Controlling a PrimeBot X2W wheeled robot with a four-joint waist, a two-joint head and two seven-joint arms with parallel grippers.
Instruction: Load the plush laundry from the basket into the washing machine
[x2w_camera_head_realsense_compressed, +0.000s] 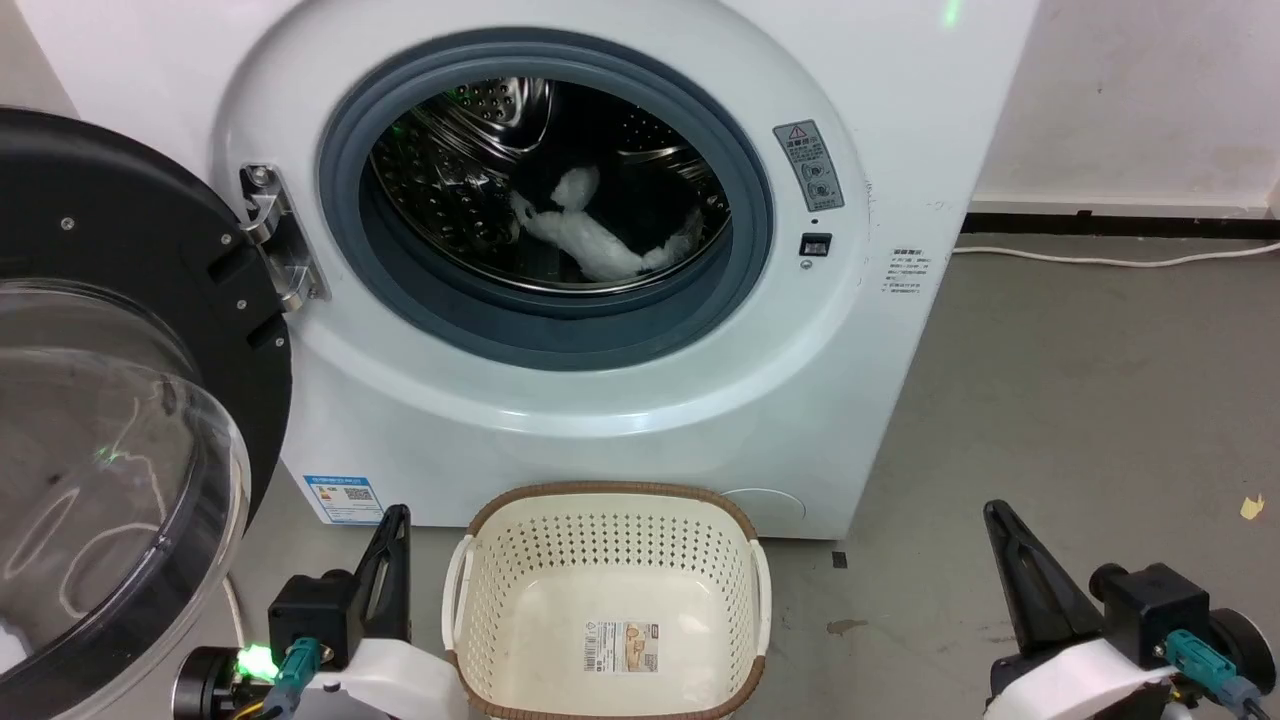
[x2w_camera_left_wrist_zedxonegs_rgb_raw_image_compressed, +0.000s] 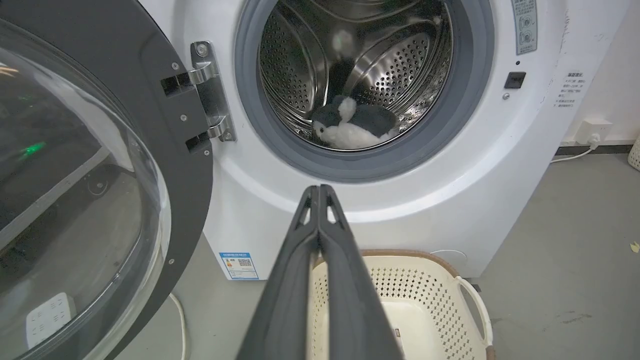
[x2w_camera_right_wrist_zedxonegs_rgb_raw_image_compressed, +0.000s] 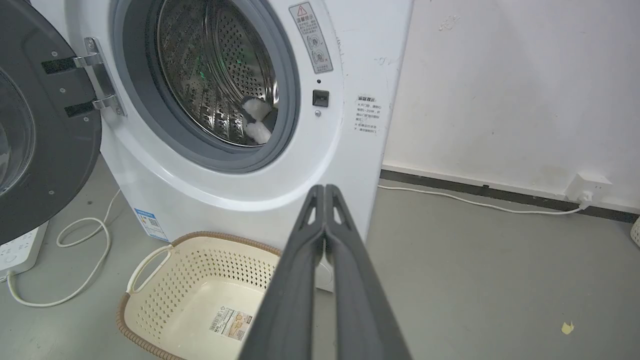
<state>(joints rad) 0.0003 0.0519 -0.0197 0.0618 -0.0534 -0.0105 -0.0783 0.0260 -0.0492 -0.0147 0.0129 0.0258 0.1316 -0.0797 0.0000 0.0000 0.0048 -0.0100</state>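
The black-and-white plush laundry (x2w_camera_head_realsense_compressed: 600, 235) lies inside the steel drum of the white washing machine (x2w_camera_head_realsense_compressed: 880, 400), also seen as plush laundry (x2w_camera_left_wrist_zedxonegs_rgb_raw_image_compressed: 350, 130) and, partly hidden by the door ring, plush laundry (x2w_camera_right_wrist_zedxonegs_rgb_raw_image_compressed: 257, 122). The cream basket (x2w_camera_head_realsense_compressed: 610, 515) stands on the floor before the washer, holding nothing but its label sticker. My left gripper (x2w_camera_head_realsense_compressed: 398, 515) is low at the basket's left, shut with nothing in it. My right gripper (x2w_camera_head_realsense_compressed: 995, 510) is low at the right over bare floor, shut as well. The door (x2w_camera_head_realsense_compressed: 120, 430) hangs wide open at the left.
A white cable (x2w_camera_head_realsense_compressed: 1110, 258) runs along the floor by the wall to a socket (x2w_camera_right_wrist_zedxonegs_rgb_raw_image_compressed: 590, 187). A power strip (x2w_camera_right_wrist_zedxonegs_rgb_raw_image_compressed: 20, 247) with a looped cord lies under the open door. A small yellow scrap (x2w_camera_head_realsense_compressed: 1250, 507) lies on the grey floor at right.
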